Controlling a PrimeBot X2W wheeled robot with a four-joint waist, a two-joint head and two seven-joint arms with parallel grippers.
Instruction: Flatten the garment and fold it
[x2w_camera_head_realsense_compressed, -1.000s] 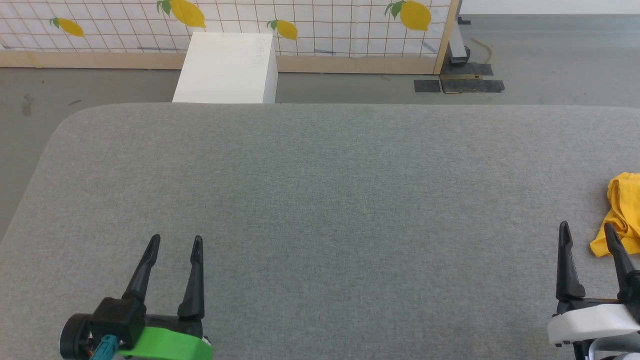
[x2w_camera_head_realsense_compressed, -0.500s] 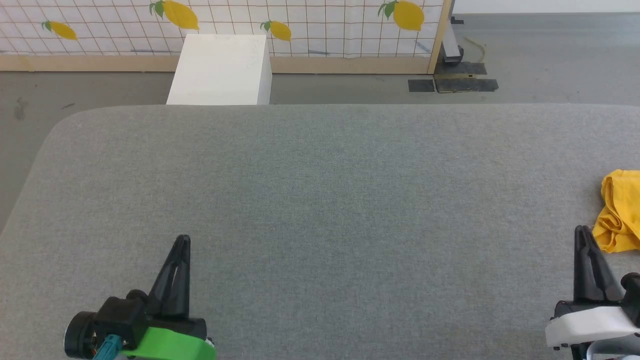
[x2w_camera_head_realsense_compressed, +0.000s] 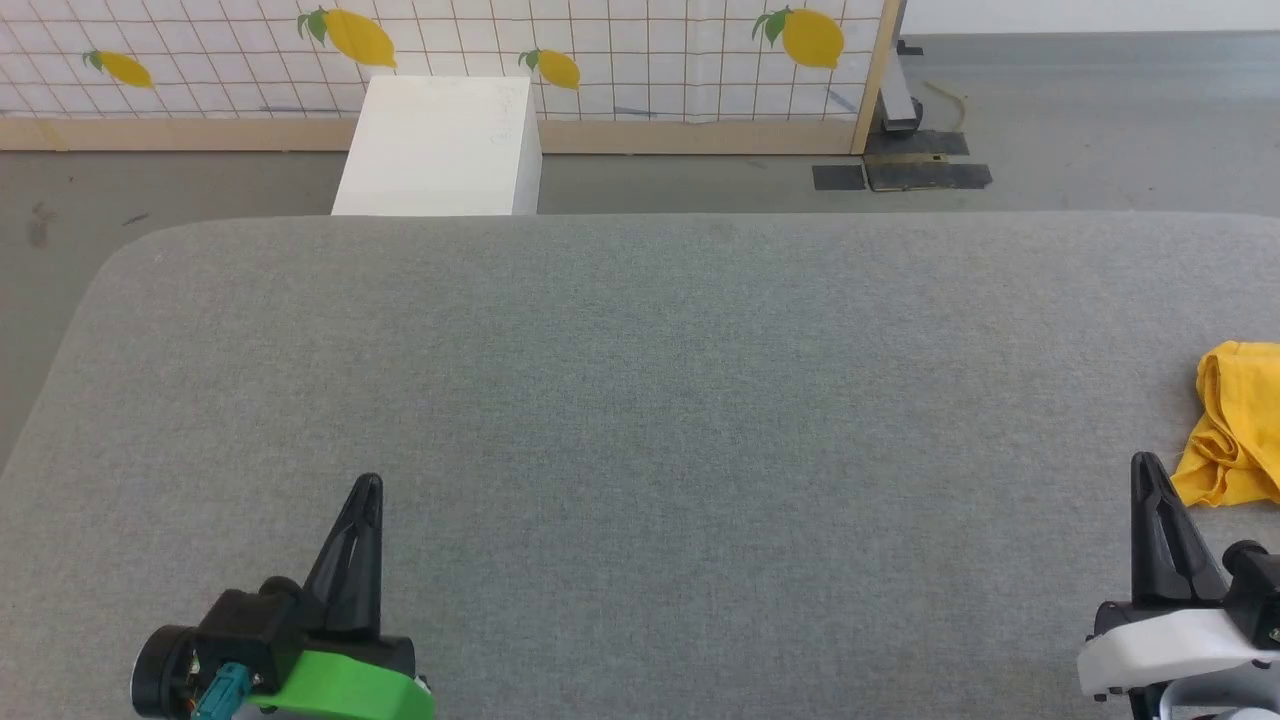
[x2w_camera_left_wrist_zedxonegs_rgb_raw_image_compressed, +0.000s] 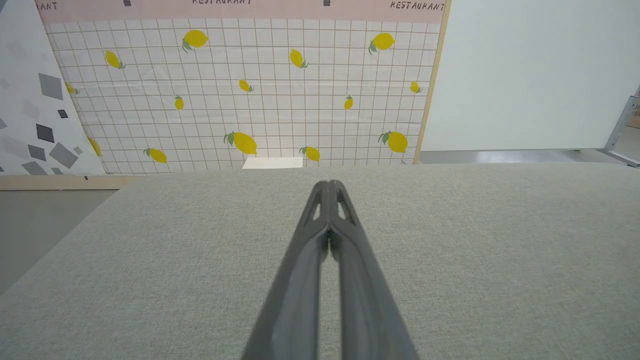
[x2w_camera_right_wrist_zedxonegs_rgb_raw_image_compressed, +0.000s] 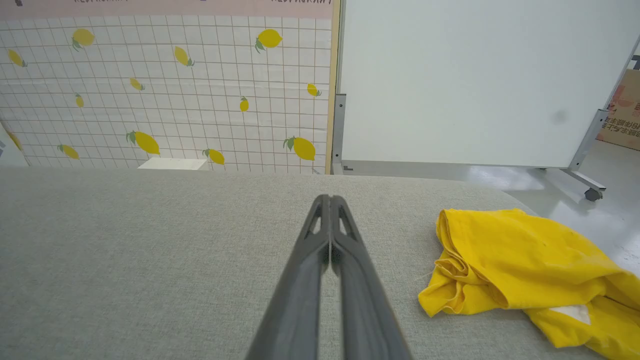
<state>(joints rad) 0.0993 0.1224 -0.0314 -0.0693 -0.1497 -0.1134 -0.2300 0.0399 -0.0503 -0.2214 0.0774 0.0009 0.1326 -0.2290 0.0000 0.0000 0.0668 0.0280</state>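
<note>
The crumpled yellow cotton T-shirt (x2w_camera_head_realsense_compressed: 1235, 430) lies in a heap at the far right of the grey fabric-covered tabletop (x2w_camera_head_realsense_compressed: 640, 380), just beside the right gripper (x2w_camera_head_realsense_compressed: 1143, 462) and well apart from the left gripper (x2w_camera_head_realsense_compressed: 370, 485). Both grippers hover at the near edge with fingers pressed together on nothing, which looks like a ready pose before the right arm reaches. The head view's edge cuts the shirt off, and its bunching hides collar, sleeves and print.
</note>
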